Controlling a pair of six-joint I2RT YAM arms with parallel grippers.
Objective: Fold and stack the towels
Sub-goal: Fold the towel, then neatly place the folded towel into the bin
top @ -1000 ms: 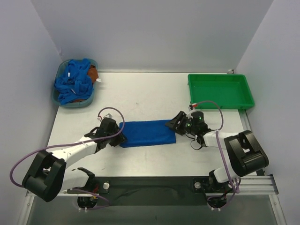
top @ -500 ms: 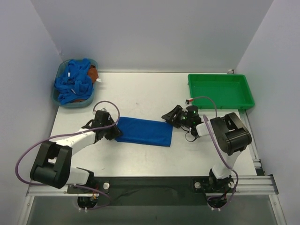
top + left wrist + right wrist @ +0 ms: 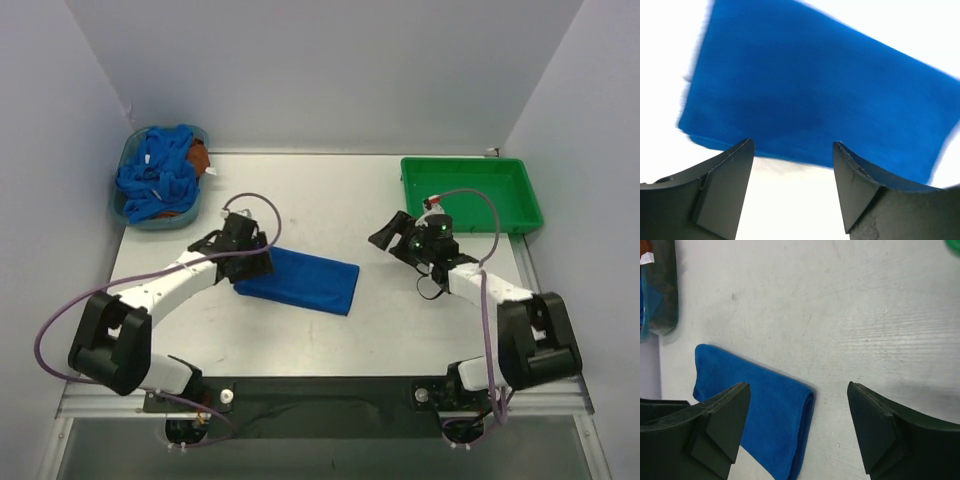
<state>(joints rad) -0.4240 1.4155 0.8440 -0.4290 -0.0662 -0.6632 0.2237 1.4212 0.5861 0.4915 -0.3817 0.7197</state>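
A folded blue towel (image 3: 300,281) lies flat on the white table, left of centre. It fills the upper part of the left wrist view (image 3: 820,95) and shows in the right wrist view (image 3: 760,405). My left gripper (image 3: 252,262) is open and empty at the towel's left end, its fingers (image 3: 720,185) just short of the edge. My right gripper (image 3: 392,236) is open and empty, apart from the towel to its left. More blue towels (image 3: 158,175) are piled in a grey-blue basket (image 3: 132,217) at the back left.
A green tray (image 3: 470,193) stands at the back right. Walls enclose the table on the left, back and right. Both arms' cables loop above the table.
The towel has moved left and turned a little. My left gripper moved back with its end. My right gripper pulled away from the towel's right end toward the green tray.
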